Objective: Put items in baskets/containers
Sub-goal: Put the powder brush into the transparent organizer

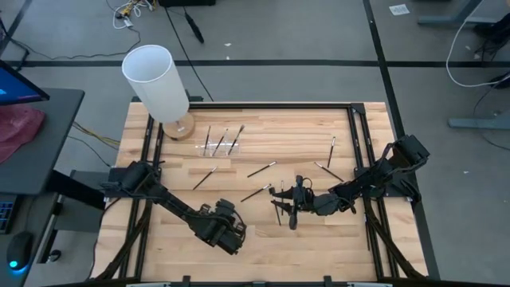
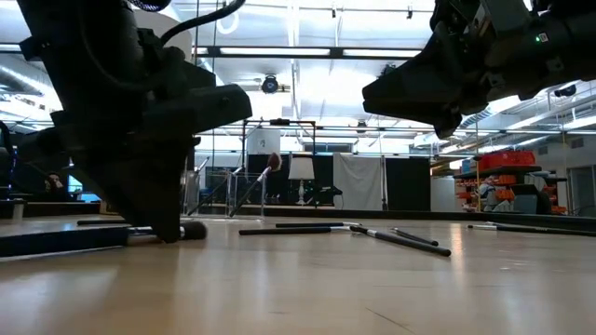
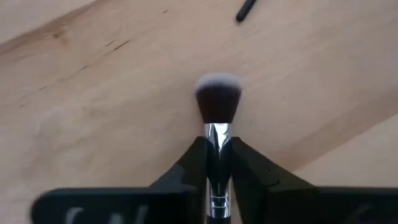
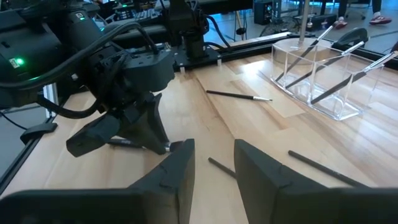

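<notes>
1. The left end effector (image 3: pixel 217 180) sat low at the worktop's (image 1: pixel 263 247) near edge, clamped on a fluffy-headed makeup brush (image 3: pixel 218 112) — bristles pointing straight ahead, long axis in line with the fingers.
2. The clear plastic holder (image 1: pixel 222 143), with three brushes leaning in it, stood at the far side beside the white cylinder (image 1: pixel 157 80), well apart from the held brush; the left arm appeared nearer to it.
3. The right end effector (image 4: pixel 213 165) hovered mid-worktop, fingers apart, above loose brushes (image 1: pixel 260 169) lying flat.
</notes>
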